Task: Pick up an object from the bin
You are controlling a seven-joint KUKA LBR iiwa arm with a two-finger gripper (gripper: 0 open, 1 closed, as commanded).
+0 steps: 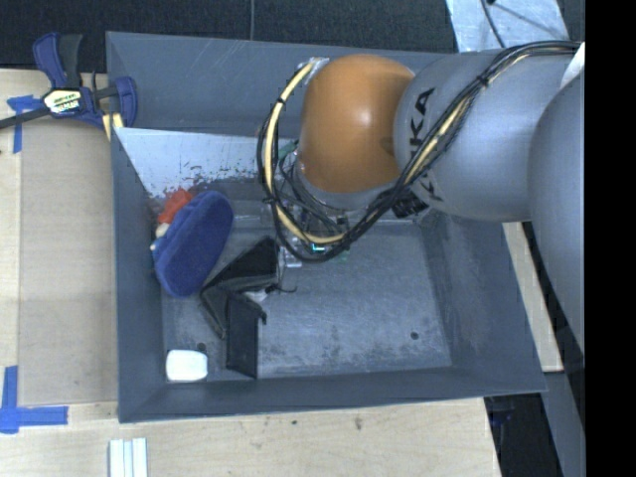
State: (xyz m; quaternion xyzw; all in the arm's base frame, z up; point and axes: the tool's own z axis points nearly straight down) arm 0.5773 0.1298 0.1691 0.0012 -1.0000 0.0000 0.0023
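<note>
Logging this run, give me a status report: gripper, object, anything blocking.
Gripper low, left of centre in the bin. Nearest thing: black angular piece, right by it; blue padded oval farther left. Small white block at front-left corner, red-orange piece behind the oval, neither in the way.

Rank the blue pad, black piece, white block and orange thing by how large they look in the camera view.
1. blue pad and black piece: they look about alike, so not ranked.
2. white block and orange thing: both small; the orange thing lies partly behind the pad, so their order is unsure.
</note>
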